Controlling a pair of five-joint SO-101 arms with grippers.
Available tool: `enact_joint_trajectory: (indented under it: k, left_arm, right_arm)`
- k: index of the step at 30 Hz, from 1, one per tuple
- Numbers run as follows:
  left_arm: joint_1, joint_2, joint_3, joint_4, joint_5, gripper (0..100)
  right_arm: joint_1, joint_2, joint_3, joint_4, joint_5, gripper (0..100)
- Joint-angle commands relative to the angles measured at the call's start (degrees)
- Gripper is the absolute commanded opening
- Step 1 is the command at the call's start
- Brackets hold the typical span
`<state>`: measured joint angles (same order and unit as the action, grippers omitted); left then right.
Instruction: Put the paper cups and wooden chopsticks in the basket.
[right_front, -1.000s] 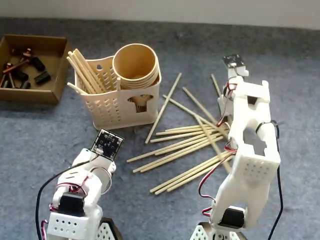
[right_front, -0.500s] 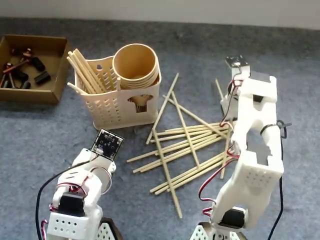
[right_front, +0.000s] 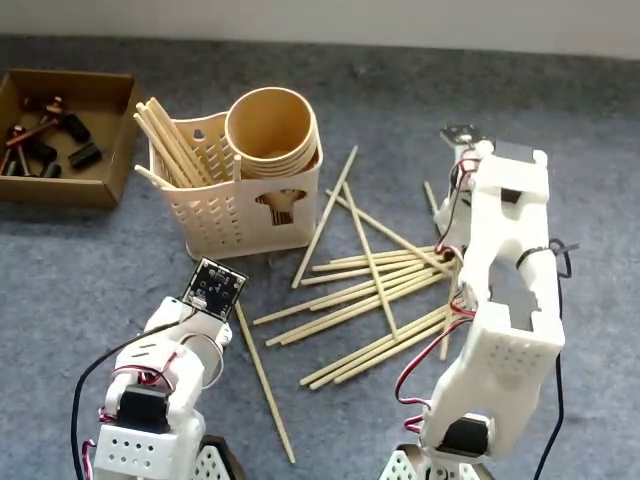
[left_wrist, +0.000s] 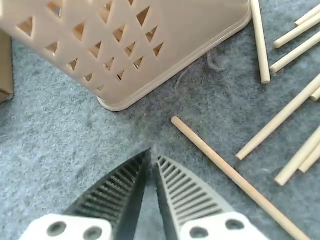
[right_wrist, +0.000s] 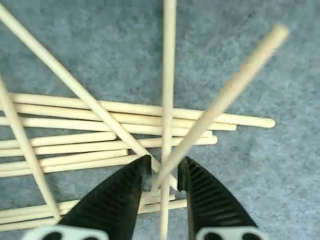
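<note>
Down at the near edge of the counter (right_front: 90, 270), found the left arm (right_front: 165, 370) folded low, left jaws pinched together on nothing, tips just above the grey surface. Noted a stray stick (left_wrist: 235, 175) lying flat just beside them, one end near the basket (left_wrist: 125, 45) corner. Across on the other side, saw the right arm (right_front: 505, 300) bent over the pile (right_front: 350, 296), right jaws opening around a single stick (right_wrist: 220, 100) near its end, the rest of it angled up off the others. Counted a dozen or so more lying crossed and loose in that pile, apart from the basket. Farther back, saw the basket upright, cups (right_front: 272, 125) nested in one compartment and a bundle (right_front: 170, 145) of sticks leaning in the other. Beyond, at the far left, passed over a box (right_front: 60, 190) of small parts. Judged the cups done and the sticks partway, with one pick between the open jaws. Reckoned the next move called for closing on that stick, lifting it clear without dragging its neighbours, carrying it over the bundle's compartment, tipping it end-down, then releasing.
</note>
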<state>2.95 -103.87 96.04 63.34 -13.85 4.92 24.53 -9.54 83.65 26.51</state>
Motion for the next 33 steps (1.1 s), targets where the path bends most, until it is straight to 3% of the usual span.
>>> enact_joint_trajectory:
  k: [1, 13, 20, 24, 33]
  left_arm:
    - [-0.6, -0.6, 0.7, -1.2, -0.4, 1]
    - [-0.6, -0.6, 0.7, -1.2, -0.4, 1]
    - [-0.6, -0.6, 0.7, -1.2, -0.4, 1]
    - [-0.6, -0.6, 0.7, -1.2, -0.4, 1]
    - [-0.6, -0.6, 0.7, -1.2, -0.4, 1]
  right_arm:
    - [-1.1, -3.0, -1.1, 0.1, 0.6, 12.5]
    - [-1.5, -2.9, -1.2, -0.3, 0.5, 12.3]
    - [-1.7, -2.9, -1.0, -9.7, 0.4, 12.3]
    - [-1.7, -2.8, -0.9, -14.5, -3.3, 12.3]
    - [-4.5, 5.2, -1.6, -15.8, -3.4, 12.3]
